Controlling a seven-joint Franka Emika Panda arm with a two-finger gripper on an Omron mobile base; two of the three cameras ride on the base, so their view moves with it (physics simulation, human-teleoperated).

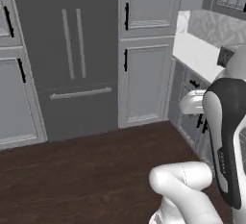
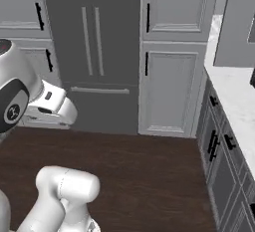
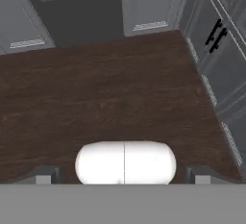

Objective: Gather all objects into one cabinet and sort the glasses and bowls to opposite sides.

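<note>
Gripper (image 3: 122, 177): I see its jaws spread wide, empty, above the dark floor (image 3: 120, 93).
Handling: I expect mugs light, rigid, slippery; I'd pinch a rim wall.

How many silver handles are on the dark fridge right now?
3: two vertical bars side by side on the fridge doors, one horizontal bar on its drawer below. None looks hidden.

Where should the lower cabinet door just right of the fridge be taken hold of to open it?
By its black handle, a short vertical bar at the door's left edge, beside the fridge. Come straight from the front, jaws closing sideways across the bar. Its place suggests hinges on the right, so the door likely swings rightward.
</note>
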